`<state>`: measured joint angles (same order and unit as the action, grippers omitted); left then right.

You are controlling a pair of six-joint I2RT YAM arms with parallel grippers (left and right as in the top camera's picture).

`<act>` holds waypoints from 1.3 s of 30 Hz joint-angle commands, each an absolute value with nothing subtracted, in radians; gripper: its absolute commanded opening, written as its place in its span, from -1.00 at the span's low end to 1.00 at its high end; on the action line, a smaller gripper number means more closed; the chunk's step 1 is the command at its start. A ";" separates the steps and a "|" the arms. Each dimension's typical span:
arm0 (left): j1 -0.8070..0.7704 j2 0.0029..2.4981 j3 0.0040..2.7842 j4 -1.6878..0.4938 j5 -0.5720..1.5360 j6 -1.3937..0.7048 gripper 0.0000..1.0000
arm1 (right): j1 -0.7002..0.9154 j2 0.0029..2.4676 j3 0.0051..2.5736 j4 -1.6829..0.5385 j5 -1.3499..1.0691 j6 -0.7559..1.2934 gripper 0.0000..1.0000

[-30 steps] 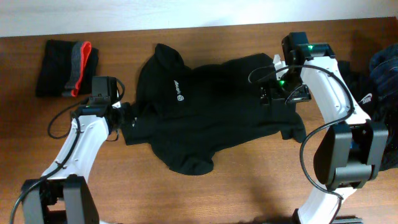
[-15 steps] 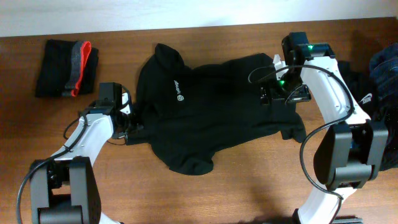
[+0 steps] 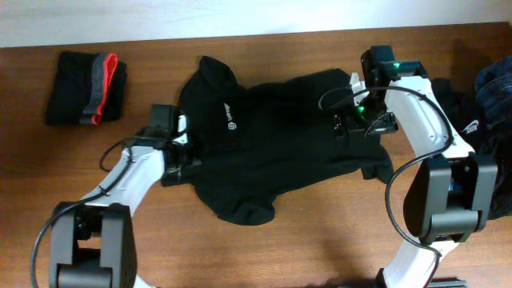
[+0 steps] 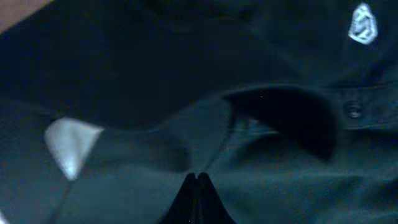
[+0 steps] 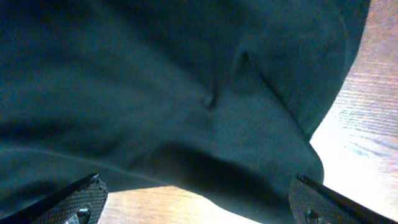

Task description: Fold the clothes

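My left jaws are clenched tight, tips pressed together at the left edge of the black shirt (image 3: 272,136). The tips touch the cloth, but I cannot tell whether a fold is pinched between them. My right jaws stand spread wide, released, over the shirt's right side with cloth under the gap and nothing gripped. The shirt lies spread and rumpled in the middle of the counter (image 3: 320,248), its white logo (image 3: 230,112) facing up. A folded black, grey and red garment (image 3: 86,86) sits well apart to the left. A heap of dark clothes (image 3: 488,96) sits at the right edge.
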<state>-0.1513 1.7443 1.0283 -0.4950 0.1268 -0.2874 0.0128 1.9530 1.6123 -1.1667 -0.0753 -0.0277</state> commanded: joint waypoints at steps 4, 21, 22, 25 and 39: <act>-0.197 1.756 1.020 -0.483 0.052 -0.282 -0.99 | 0.013 1.934 1.605 -1.155 -0.068 -0.029 0.97; -0.191 1.898 1.015 -0.482 0.027 -0.239 -0.99 | 0.013 1.932 1.669 -1.153 -0.079 -0.029 0.97; -0.186 1.898 1.015 -0.487 0.012 -0.205 -1.00 | 0.013 1.932 1.673 -1.152 -0.079 -0.029 0.97; -0.172 1.898 1.015 -0.517 -0.095 -0.150 -0.99 | 0.013 1.932 1.674 -1.144 -0.078 -0.029 0.97; -0.123 1.898 1.032 -0.389 -0.285 0.100 -0.92 | 0.012 1.932 1.674 -1.119 -0.078 -0.029 0.97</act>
<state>-0.1356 1.8618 1.0424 -0.4000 -0.2272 0.0139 0.0128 1.9530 1.6550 -1.1217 -0.0761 -0.0277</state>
